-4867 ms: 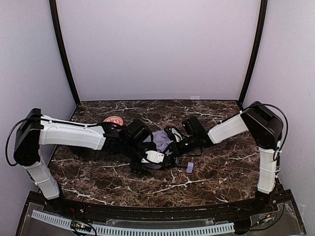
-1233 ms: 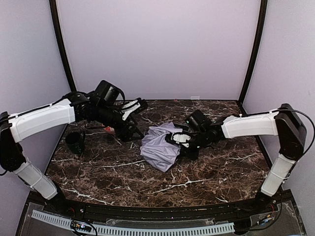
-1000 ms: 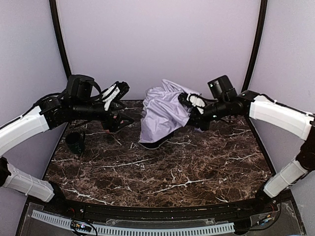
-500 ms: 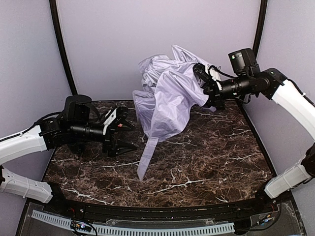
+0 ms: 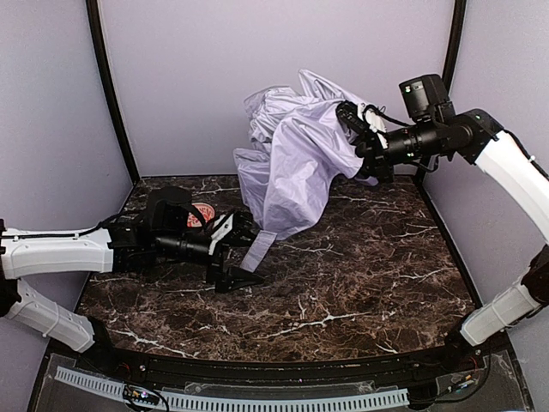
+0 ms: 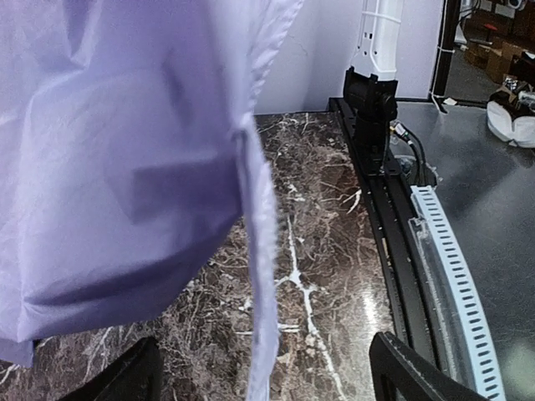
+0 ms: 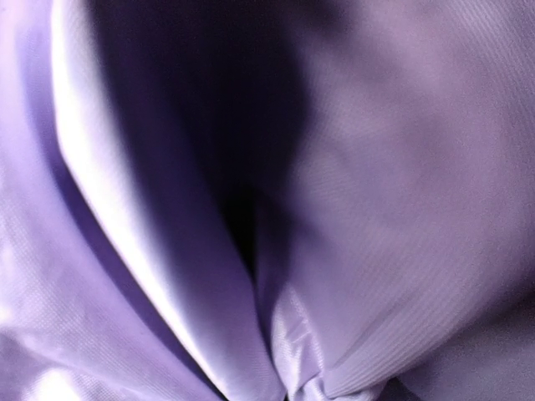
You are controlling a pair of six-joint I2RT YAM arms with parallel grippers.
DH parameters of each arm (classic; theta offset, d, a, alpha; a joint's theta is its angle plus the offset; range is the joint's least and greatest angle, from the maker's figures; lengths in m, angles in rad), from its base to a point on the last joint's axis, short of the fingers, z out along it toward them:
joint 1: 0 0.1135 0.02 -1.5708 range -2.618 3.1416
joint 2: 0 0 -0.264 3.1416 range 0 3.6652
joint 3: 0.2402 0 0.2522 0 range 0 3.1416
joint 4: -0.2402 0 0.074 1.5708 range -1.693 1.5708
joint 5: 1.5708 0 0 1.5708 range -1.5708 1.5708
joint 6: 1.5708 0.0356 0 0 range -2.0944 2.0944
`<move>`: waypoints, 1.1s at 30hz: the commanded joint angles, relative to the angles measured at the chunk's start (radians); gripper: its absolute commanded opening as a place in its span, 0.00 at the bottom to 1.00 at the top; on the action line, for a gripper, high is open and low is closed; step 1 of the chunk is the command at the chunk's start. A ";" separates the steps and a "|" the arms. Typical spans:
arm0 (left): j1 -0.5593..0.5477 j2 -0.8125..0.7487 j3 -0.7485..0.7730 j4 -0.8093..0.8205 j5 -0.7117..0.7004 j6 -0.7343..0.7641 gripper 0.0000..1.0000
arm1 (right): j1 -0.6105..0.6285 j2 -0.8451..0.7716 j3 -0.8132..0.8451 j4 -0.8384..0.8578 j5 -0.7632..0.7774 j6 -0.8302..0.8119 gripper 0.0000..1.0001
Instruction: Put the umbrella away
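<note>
- the umbrella is up in the air at the upper middle of the overhead frame, its pale fabric slumped in loose folds, none of it resting on the tabletop.
- the right claw comes in from the upper right, pressed together and buried in the top of the fabric, pinching the umbrella. held that high, the cloth hangs free instead of bunching on the marble.
- its own wrist view is wall-to-wall lavender cloth, so i cannot tell which part it has hold of. shaft and handle are hidden.
- a narrow strip dangles from the lower edge of the fabric, its tip well above the marble.
- the left claw sits low, left of centre, spread wide and empty. in its own view the strip hangs right between the fingers, whether touching i cannot say.
- that looks like a line-up to catch the strip and start gathering the cloth.
- a small red-patterned bowl peeks out behind the left arm, out of play.
- my read: early going, nothing is folded or wrapped. a thin hanging strip could easily swing clear of a closing claw.
</note>
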 commanded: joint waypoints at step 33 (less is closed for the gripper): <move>0.184 0.585 0.018 0.785 -0.275 0.732 0.00 | 0.301 -0.242 -0.673 -0.013 0.005 -0.130 0.00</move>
